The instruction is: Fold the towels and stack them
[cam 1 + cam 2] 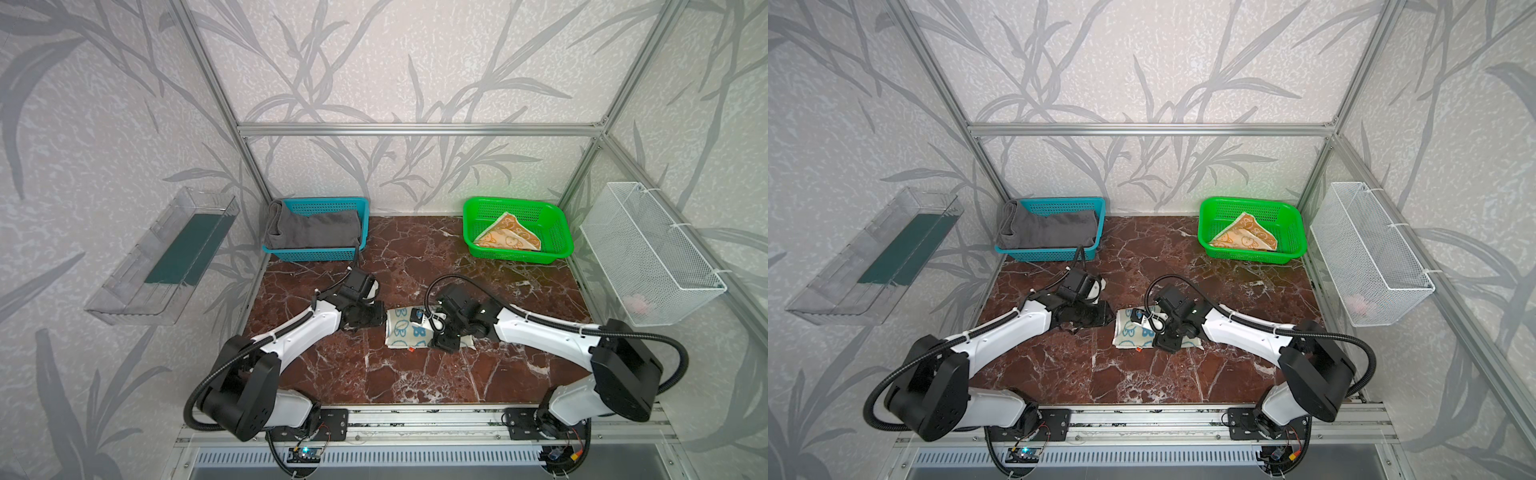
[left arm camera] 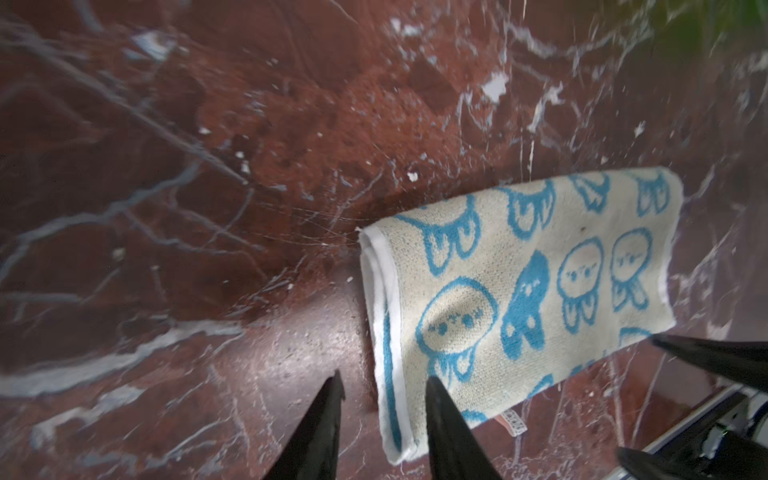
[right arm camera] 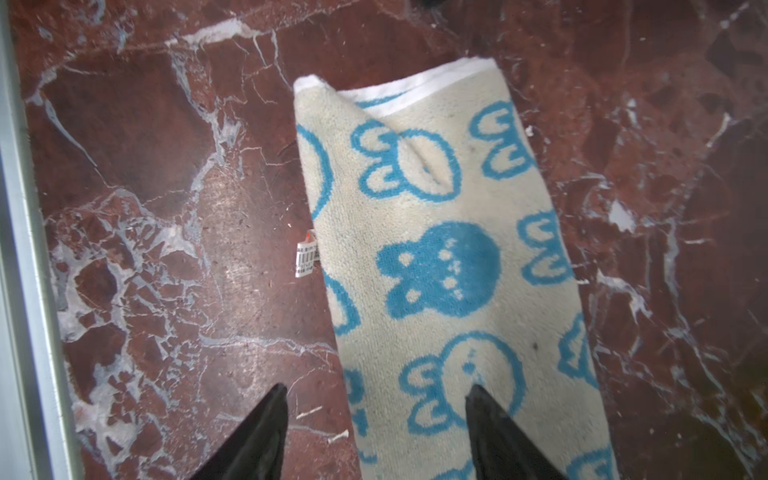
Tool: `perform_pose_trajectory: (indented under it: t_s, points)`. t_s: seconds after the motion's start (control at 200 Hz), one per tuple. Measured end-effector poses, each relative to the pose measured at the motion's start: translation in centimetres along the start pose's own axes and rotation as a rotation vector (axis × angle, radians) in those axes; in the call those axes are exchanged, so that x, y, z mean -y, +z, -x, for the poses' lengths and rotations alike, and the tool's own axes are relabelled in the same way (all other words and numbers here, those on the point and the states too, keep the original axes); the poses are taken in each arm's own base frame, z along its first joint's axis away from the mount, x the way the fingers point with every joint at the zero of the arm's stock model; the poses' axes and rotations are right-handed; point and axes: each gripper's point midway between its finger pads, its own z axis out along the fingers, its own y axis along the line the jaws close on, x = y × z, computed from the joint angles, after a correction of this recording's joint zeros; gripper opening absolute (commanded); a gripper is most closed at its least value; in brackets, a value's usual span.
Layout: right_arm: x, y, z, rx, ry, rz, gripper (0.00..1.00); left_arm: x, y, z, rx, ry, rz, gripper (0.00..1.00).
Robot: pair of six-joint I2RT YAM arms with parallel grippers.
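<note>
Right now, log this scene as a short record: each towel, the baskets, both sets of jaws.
blue towel: folded, flat on table, between the two arms
grey towel: in blue basket, one end draped over the rim
orange towel: in green basket
left jaws: open, at blue towel's end, holding nothing
right jaws: open, over blue towel, holding nothing
stack: not yet made, towels in three separate places

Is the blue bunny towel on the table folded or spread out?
Folded: the blue bunny towel lies as a narrow strip, white hems doubled at one end.
</note>
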Motion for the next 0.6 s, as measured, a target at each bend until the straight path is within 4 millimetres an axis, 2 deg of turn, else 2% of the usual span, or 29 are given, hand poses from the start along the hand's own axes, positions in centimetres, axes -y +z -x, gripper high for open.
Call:
perform_pose_trajectory:
  t_s: [0.14,0.33,0.445,0.6]
  points:
    - [-0.3,2.0,0.1,-0.052,-0.078,0.018,0.70,-1.5,-3.5,1.9,0.158,-0.062,0.023,0.78]
    - [-0.1,3.9,0.2,-0.094,-0.136,0.024,0.70,-3.4,-6.6,2.5,0.292,-0.117,0.038,0.87]
    - [0.2,5.5,-0.2,-0.135,-0.148,0.036,0.66,-3.9,-6.9,2.8,0.305,-0.140,0.044,0.90]
    - [0.9,5.9,0.6,-0.148,-0.170,0.026,0.54,-4.5,-5.9,2.4,0.261,-0.168,0.053,0.92]
